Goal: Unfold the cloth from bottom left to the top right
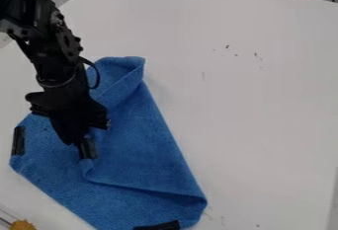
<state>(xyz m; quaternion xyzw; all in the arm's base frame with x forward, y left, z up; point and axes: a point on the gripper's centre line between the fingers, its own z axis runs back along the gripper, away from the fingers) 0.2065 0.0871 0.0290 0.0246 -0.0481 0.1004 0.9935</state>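
The black gripper (78, 134) hangs over the left middle part of the blue cloth (142, 145), right by the inner corner of a folded flap. That corner bears a dark strip (87, 148), and I cannot tell whether the gripper holds it. The flap lies over the cloth, its folded edge slanting from the top down to the lower right. Other dark strips mark the cloth's left corner (19, 141) and bottom edge (157, 225). The arm covers part of the cloth's upper left side.
A white table (257, 100) extends around the cloth, with its far edge running along the top right. A yellow-orange item (23, 225) with a thin metal part lies at the bottom left corner. Small dark marks dot the tabletop at the upper right.
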